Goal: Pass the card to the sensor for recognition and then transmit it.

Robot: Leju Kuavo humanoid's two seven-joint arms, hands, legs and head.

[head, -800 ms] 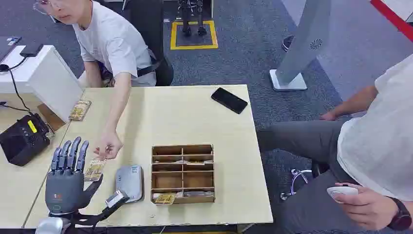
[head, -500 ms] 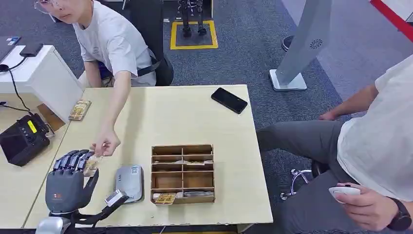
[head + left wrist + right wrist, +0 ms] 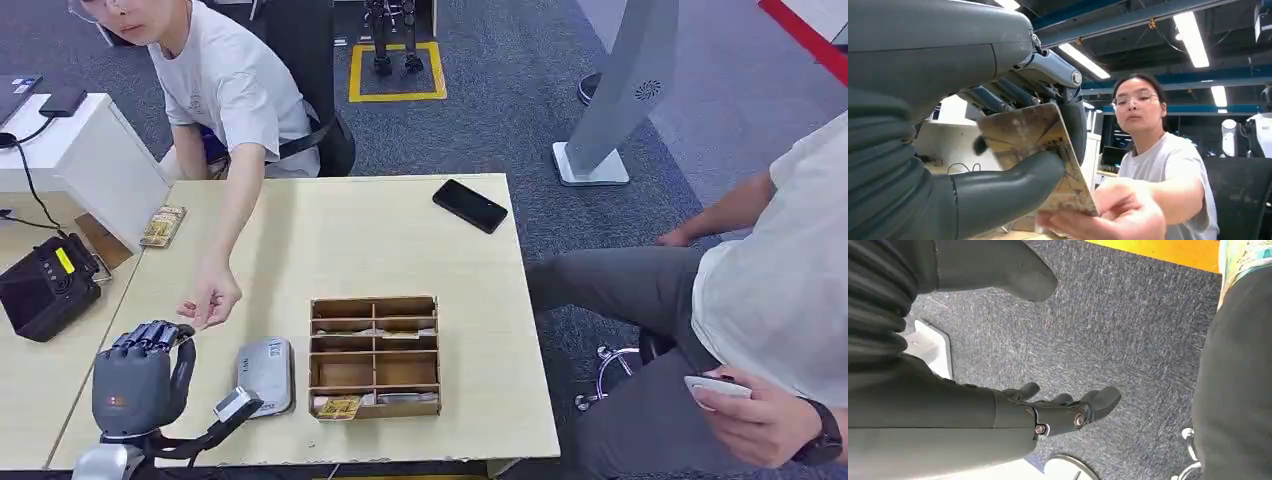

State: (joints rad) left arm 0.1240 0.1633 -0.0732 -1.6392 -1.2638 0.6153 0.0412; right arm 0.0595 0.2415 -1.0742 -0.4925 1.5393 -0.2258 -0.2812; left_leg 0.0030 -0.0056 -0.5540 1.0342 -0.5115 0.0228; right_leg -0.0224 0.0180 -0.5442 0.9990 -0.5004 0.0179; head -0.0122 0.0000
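My left hand (image 3: 138, 378) is raised at the table's front left, its fingers curled over. In the left wrist view it pinches a worn yellow-brown card (image 3: 1030, 132) between the thick thumb (image 3: 998, 192) and the dark fingers. The person across the table reaches in, and their hand (image 3: 1108, 215) still touches the card's free end; from the head view that hand (image 3: 210, 298) sits just beyond my fingers. The grey sensor pad (image 3: 266, 374) lies flat to the right of my left hand. My right hand (image 3: 1063, 410) hangs over the carpet, fingers apart and holding nothing.
A wooden compartment box (image 3: 375, 355) with cards in it stands right of the sensor. A black device (image 3: 45, 285) sits at the far left, a card stack (image 3: 163, 225) behind it, a phone (image 3: 470, 205) at the back right. A second person sits on the right.
My left hand's fingers went from spread upright to curled down over the card. The person's hand moved slightly closer to mine.
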